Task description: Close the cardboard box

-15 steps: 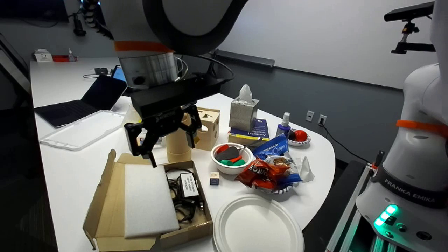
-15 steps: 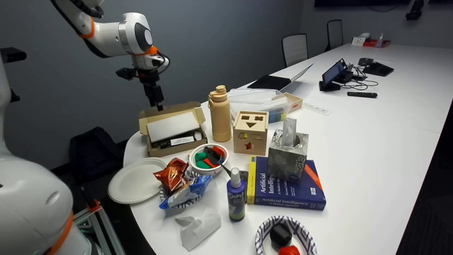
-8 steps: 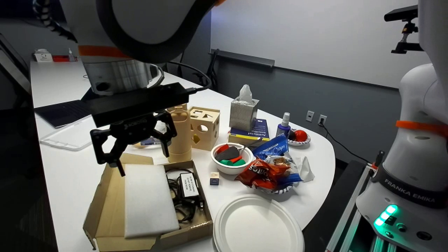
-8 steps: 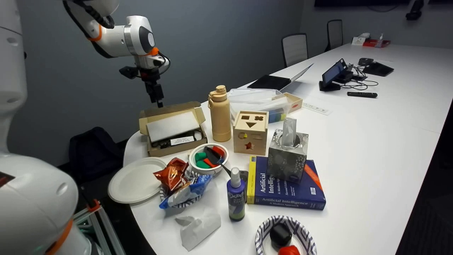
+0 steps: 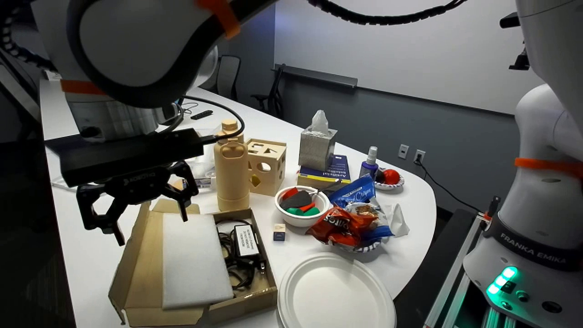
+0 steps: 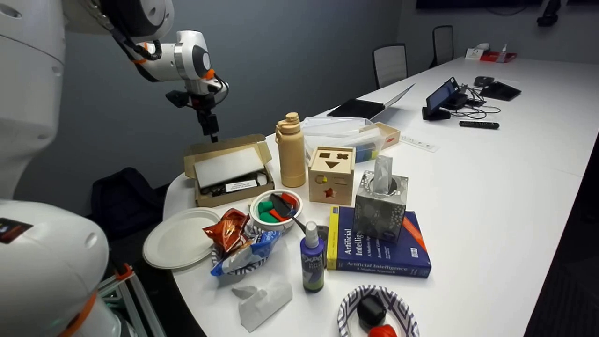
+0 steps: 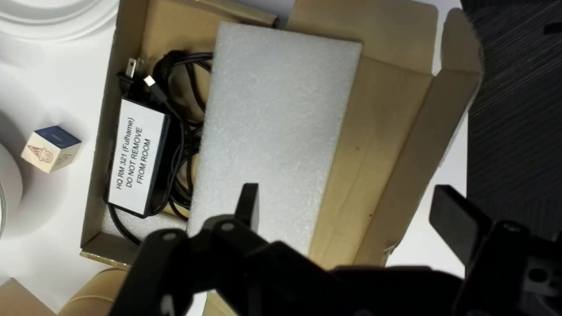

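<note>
The cardboard box (image 5: 243,306) on the worktop (image 6: 482,196), its lid (image 7: 373,140) laid back; white plate (image 5: 334,291) close by one corner of the box, tan bottle (image 5: 231,177) just beyond one end. The gripper (image 5: 151,226), jaws spread and nothing clasped, hangs over the lid side of the box; contact cannot be made out. Principal hazard: the foam slab (image 7: 276,118), which spans the box's hinge, partly over lid, partly over tray (image 7: 171,26). If loose, it may slide or wedge as the lid swings, blocking closure. Secondary hazards: (i) the corner tab (image 7: 460,44) at the lid's outer edge may catch the tray wall and buckle; (ii) the cables (image 7: 189,145) within the tray may prop the lid, should they stand above the rim, which is hard to judge; (iii) too hard a push may skid the box into the white plate or, off-centre, turn it against the tan bottle.
</note>
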Controlling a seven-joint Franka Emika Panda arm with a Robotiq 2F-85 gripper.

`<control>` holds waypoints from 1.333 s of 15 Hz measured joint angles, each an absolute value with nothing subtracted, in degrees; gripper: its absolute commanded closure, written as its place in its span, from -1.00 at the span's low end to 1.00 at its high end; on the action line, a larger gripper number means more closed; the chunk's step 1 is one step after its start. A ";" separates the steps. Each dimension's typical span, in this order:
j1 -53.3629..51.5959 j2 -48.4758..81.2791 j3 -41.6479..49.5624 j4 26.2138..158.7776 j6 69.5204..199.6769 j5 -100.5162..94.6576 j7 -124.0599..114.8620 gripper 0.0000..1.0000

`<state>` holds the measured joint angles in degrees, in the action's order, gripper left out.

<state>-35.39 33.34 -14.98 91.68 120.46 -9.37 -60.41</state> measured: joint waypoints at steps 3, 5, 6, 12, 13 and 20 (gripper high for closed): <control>-35.84 35.54 -13.85 88.50 120.46 -7.51 -60.62 -1.00; -36.10 36.78 -13.21 86.99 120.46 -6.57 -60.80 -1.00; -36.33 37.41 -12.86 86.40 120.46 -6.25 -60.95 -1.00; -38.65 40.69 -11.43 84.43 120.46 -6.05 -62.46 -1.00; -39.11 41.13 -11.25 84.13 120.46 -6.05 -62.66 -1.00; -42.90 43.44 -8.62 83.44 120.41 -6.43 -62.96 -1.00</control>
